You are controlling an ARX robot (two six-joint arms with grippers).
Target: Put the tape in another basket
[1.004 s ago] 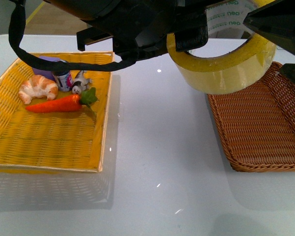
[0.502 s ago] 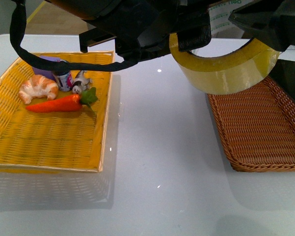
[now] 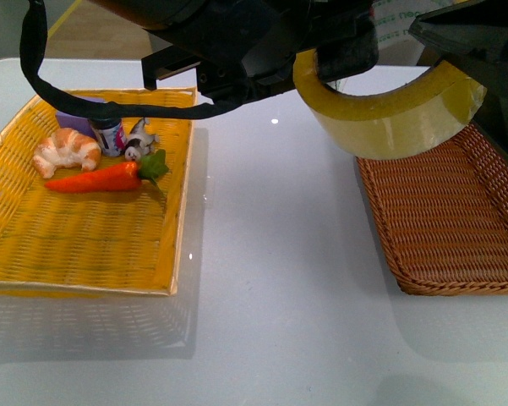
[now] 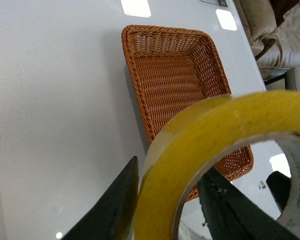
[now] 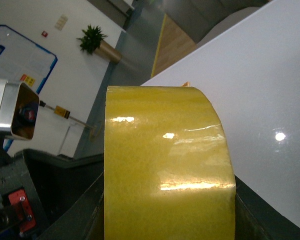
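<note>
At far left on the bench [image 3: 270,254], a yellow tray [image 3: 17,254] with a croissant [image 3: 65,150] and a carrot [image 3: 93,179], well apart from the action and unlikely to be disturbed. Further right, up in the air, the left gripper [image 4: 164,200], opening around the wall of the tape [image 3: 389,118] with one finger inside the ring and one outside. Hanging tilted, seemingly above the left edge of the basket [image 3: 456,220] and not yet squarely over its floor. Straddled across its width by the right gripper [image 5: 169,215], fingers close against both edges; impossible to tell whether squeezing or merely touching. Risks from here: letting go on the left before a firm hold on the right, hence a drop onto the rim and a roll across the bench; or two arms pulling against each other and twisting the roll loose. Only from the left wrist: the finger through the ring, and the whole basket beyond. Only from the right wrist: the band between both fingers. Only from the front: the tray, and the height above the bench.
</note>
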